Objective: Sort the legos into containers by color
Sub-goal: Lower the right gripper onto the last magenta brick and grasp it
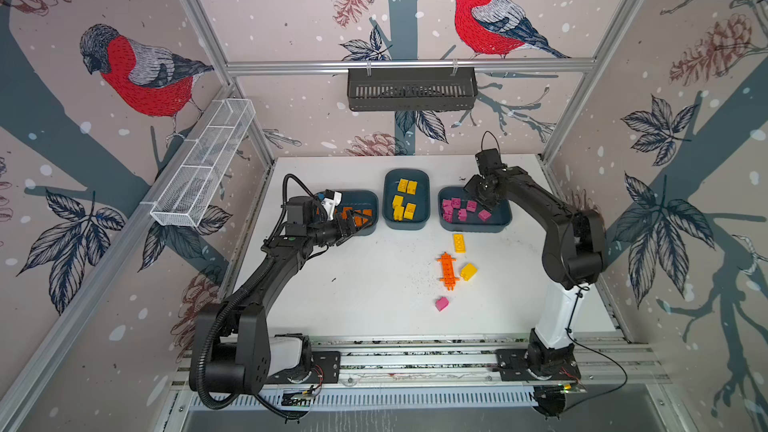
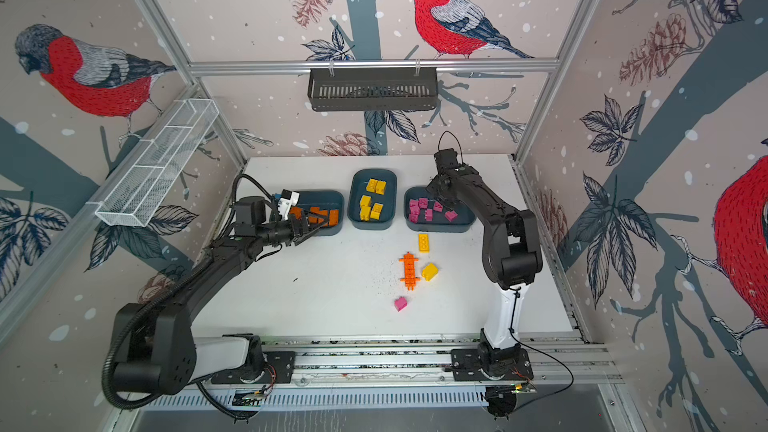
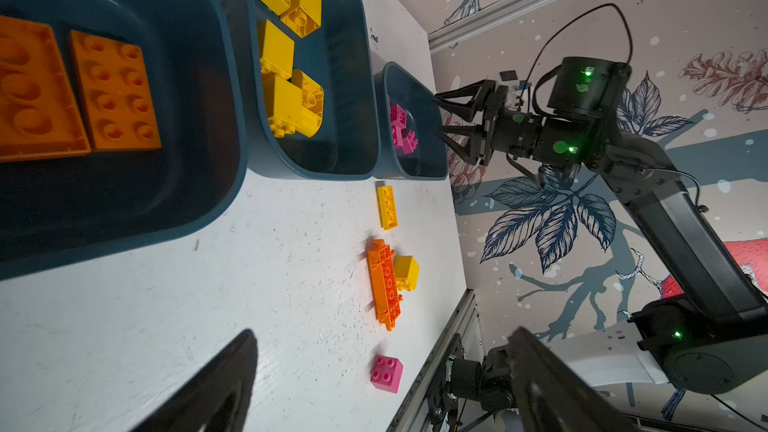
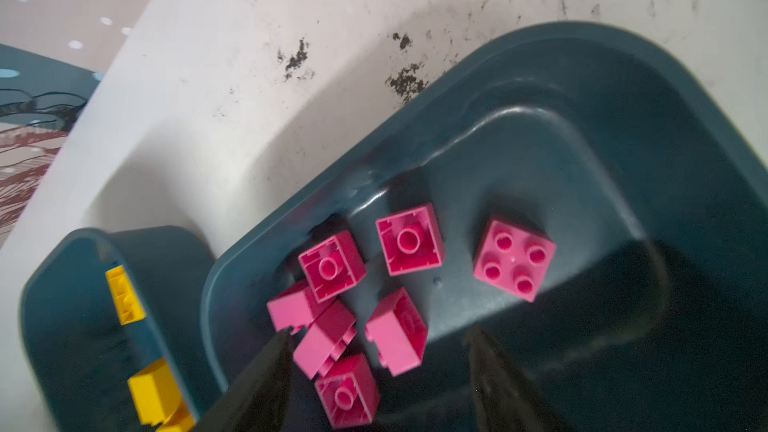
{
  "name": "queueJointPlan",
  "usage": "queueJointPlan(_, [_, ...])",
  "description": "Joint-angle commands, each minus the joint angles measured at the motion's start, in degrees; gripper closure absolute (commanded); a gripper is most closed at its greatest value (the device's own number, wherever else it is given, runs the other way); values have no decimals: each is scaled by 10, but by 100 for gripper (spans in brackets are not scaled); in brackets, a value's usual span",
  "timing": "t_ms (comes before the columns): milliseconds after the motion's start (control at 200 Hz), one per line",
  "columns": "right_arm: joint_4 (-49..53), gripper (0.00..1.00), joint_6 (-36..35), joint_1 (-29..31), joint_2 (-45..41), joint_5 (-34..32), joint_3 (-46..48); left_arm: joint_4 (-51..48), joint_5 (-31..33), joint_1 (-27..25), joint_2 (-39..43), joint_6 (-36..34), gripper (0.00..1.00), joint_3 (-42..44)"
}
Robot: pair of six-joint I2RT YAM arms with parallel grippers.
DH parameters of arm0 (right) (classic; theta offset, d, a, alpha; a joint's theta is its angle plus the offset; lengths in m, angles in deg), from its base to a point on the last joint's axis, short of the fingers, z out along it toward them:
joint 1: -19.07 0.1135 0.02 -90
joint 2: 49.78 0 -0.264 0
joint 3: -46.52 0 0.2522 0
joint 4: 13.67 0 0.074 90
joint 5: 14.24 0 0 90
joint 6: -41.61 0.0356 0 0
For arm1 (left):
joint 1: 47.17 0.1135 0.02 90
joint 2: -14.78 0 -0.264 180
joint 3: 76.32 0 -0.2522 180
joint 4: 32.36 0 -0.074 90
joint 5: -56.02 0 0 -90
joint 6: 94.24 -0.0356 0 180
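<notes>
Black wall basket (image 1: pixel 411 91) (mesh tray (image 1: pixel 203 164) leftward)

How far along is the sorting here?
Done: orange tub, yellow tub and pink tub each hold their colour. In hand: nothing; right end effector open over pink tub, left end effector open at orange tub. Left: four on the table: long yellow brick, spiky orange piece, small yellow brick, pink brick.

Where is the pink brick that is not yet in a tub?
In both top views the pink brick lies alone on the table, right of centre, nearer the front rail than the orange spiky piece.
</notes>
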Motion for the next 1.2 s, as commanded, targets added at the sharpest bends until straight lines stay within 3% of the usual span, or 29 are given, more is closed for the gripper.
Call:
queueJointPlan(0, [31,31,-25,27,-49,51,29,11,-12,0,-4,-3,7,-6])
queueJointPlan(140, [79,22,-52,105,-121,47,78,22,-14,0,-11,-2,6,-2])
queueJointPlan(245, [98,17,-25,169,-162,46,129,29,-17,0,-20,-2,6,-2])
queueJointPlan(395, [96,15,65,236,-215,46,207,26,-20,0,-27,-8,6,-7])
queueJointPlan(665, [98,18,302,335,-285,63,335,-7,-19,0,-36,-40,6,-16])
queueJointPlan(891, [47,29,402,353,-304,102,413,-15,-15,-3,-28,-44,7,-12])
queueJointPlan(1191, [-4,39,409,363,-230,111,402,-17,-4,-3,1,-37,7,-2])
